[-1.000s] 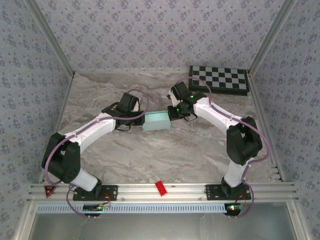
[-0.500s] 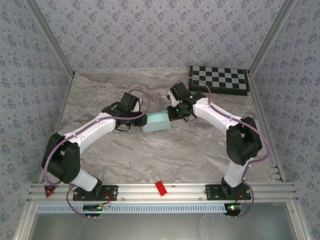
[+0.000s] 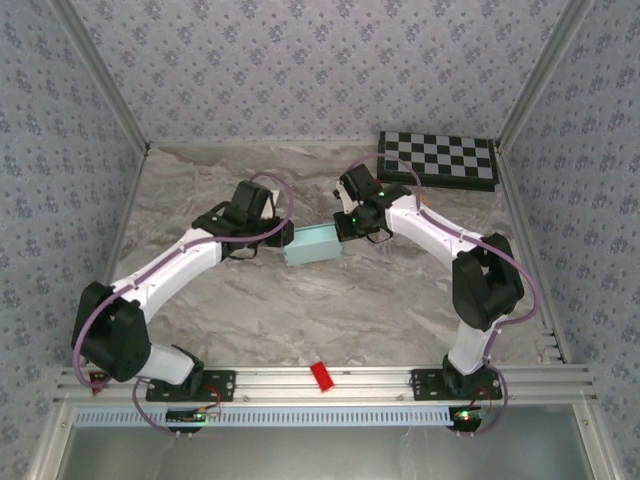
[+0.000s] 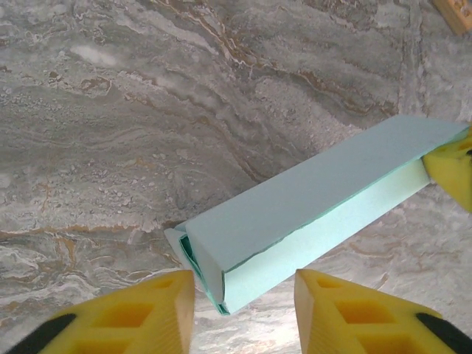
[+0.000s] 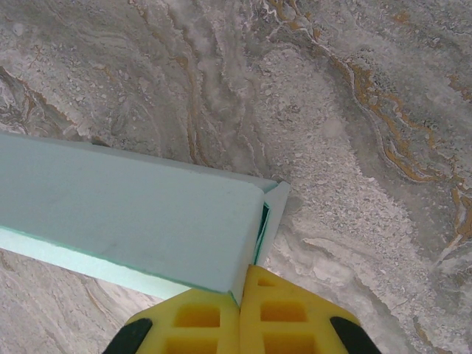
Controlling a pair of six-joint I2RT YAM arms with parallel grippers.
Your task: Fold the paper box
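The paper box (image 3: 312,243) is a pale light-blue, long flat box held above the marble table between my two grippers. In the left wrist view its near end (image 4: 214,265), with tucked flaps showing, lies just ahead of my left gripper (image 4: 243,310). That gripper is open, with its yellow fingers (image 4: 147,310) apart and nothing held. My right gripper (image 5: 241,295) is shut on the corner of the box's (image 5: 125,214) other end, beside a side flap (image 5: 271,214) that stands slightly ajar. From above, the left gripper (image 3: 277,238) and right gripper (image 3: 343,226) flank the box.
A black-and-white checkerboard (image 3: 438,158) lies at the table's back right. A small red piece (image 3: 322,375) sits on the front rail. Patterned walls close in the sides and back. Marble tabletop (image 3: 330,300) lies bare between the box and the rail.
My left gripper has opened off the box's left end, and its wrist has risen slightly. The right gripper keeps its grip; the box has barely moved.
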